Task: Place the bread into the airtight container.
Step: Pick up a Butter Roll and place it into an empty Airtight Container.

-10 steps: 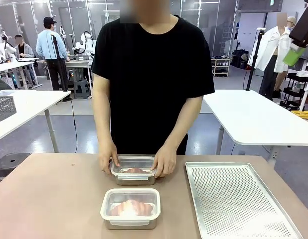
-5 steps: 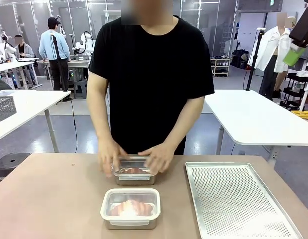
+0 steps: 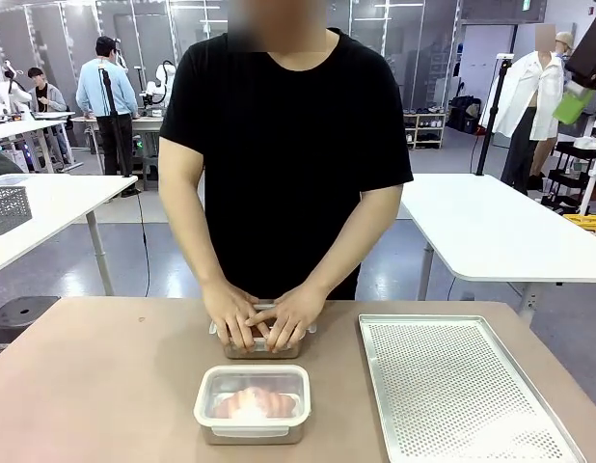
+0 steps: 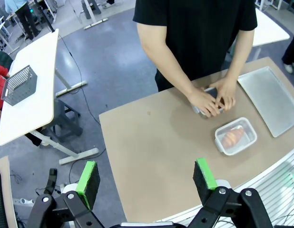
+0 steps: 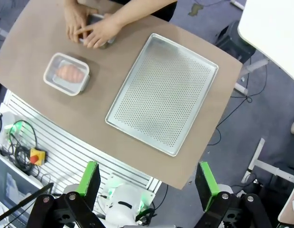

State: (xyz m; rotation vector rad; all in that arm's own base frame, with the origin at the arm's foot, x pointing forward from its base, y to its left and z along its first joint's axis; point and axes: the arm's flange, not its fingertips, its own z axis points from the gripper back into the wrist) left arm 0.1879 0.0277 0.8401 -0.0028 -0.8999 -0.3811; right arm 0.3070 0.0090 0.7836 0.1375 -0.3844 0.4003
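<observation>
Front view: bread (image 3: 252, 402) sits in lidded container (image 3: 253, 403) on bench (image 3: 95, 386), just beside tray (image 3: 462, 386). Person's hands (image 3: 264, 326) press second container behind. Left tool (image 4: 146, 177), right tool (image 5: 148, 179) both wide, empty. Bread likely soft, light, crushable; grip sides gently.

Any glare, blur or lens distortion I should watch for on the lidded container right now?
Front view: the near container is sharp, its clear lid hazy over the bread; the person's hands look crisp. Left wrist view: wide-angle bending curves the table edge. Right wrist view: even light, faint sheen on the perforated tray.
</observation>
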